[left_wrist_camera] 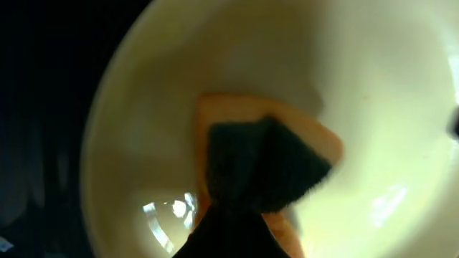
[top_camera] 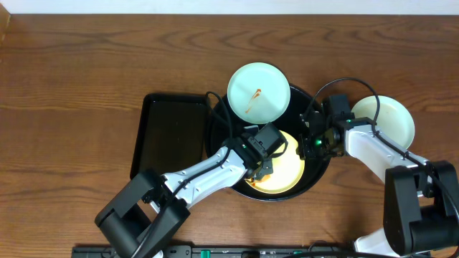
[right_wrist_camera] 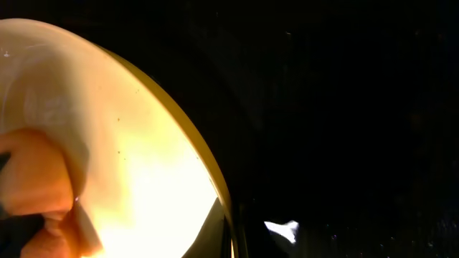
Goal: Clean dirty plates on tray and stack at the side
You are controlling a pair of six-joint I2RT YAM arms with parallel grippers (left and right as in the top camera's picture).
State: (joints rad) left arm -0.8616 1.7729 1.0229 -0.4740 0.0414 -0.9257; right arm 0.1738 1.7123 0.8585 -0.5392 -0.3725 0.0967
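On your table [top_camera: 72, 72], the round tray [top_camera: 295, 97] is carrying the yellow plate [top_camera: 287, 175] and a smeared blue plate [top_camera: 258, 89], which is overlapping its far rim. A second blue plate [top_camera: 391, 118] is lying on the table just right of the tray. Your left hand [top_camera: 262, 166] is clamping a sponge [left_wrist_camera: 265, 158] against the yellow plate. Your right hand [top_camera: 313, 143] is closed on the yellow plate's right rim.
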